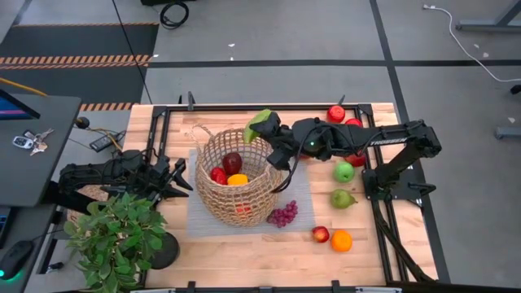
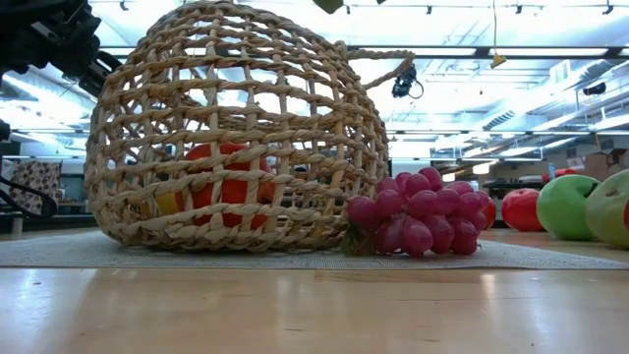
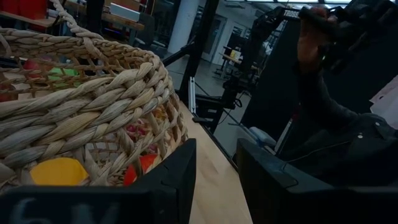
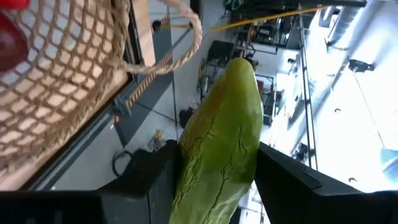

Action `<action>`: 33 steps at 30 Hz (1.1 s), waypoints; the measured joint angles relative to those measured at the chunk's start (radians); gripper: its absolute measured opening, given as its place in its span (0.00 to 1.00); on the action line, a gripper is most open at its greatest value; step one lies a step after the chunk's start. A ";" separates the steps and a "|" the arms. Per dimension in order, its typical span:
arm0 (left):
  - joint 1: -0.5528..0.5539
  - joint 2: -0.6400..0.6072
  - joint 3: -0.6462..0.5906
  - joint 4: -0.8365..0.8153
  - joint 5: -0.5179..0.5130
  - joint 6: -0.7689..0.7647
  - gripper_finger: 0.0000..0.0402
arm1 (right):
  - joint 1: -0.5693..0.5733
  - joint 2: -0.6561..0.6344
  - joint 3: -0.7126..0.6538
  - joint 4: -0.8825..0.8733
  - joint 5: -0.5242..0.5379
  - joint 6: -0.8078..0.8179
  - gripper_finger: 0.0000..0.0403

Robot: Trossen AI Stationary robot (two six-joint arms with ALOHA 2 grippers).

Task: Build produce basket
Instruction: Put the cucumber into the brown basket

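The tan wicker basket [image 1: 236, 175] stands on a grey mat [image 1: 195, 220] and holds dark red, red and yellow produce [image 1: 232, 167]. My right gripper [image 1: 269, 130] hovers over the basket's far rim, shut on a long green pear-like fruit [image 1: 259, 122]. My left gripper [image 1: 177, 175] is open beside the basket's left wall [image 3: 93, 106], and I see no contact. Purple grapes [image 2: 418, 211] lie on the mat against the basket's near right side. A green apple [image 1: 344, 172], a green pear [image 1: 342, 198], a red apple [image 1: 321, 234] and an orange [image 1: 341, 240] rest on the table to the right. My right gripper pinches the green fruit [image 4: 224, 137] between its two fingers [image 4: 155, 177], one on each long side. The fruit's narrower end [image 4: 242, 71] sticks out past the fingertips. The fingers come from the table's right, about level. The fruit is lifted clear, above the basket's far rim.
Two more red fruits [image 1: 336, 113] lie at the far right, beside the right arm. A potted green plant [image 1: 114, 236] fills the near left corner, close to the left arm. A grey side table with keys [image 1: 28, 140] stands to the left. Bare wood [image 1: 244, 252] lies near the front edge.
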 joint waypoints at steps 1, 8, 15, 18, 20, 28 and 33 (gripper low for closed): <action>0.000 0.000 0.000 0.000 0.000 0.000 0.30 | 0.000 0.000 0.000 0.000 -0.008 0.032 0.50; 0.000 0.000 0.000 0.000 0.000 0.000 0.30 | -0.029 0.000 0.000 -0.001 -0.078 0.738 0.50; 0.000 0.000 0.000 0.000 0.000 0.000 0.30 | -0.045 0.000 0.000 -0.001 -0.077 1.475 0.50; 0.000 0.000 0.000 0.000 0.000 0.000 0.30 | -0.046 0.000 0.000 0.002 -0.077 1.722 0.50; 0.000 0.000 0.000 0.000 0.000 -0.001 0.30 | -0.046 0.000 0.000 0.009 -0.077 1.873 0.50; 0.000 0.000 0.000 0.000 0.000 0.000 0.30 | -0.046 0.000 0.000 0.010 -0.081 2.036 0.50; 0.000 0.000 0.000 0.000 0.000 0.000 0.30 | -0.046 0.000 0.000 0.018 -0.081 1.942 0.50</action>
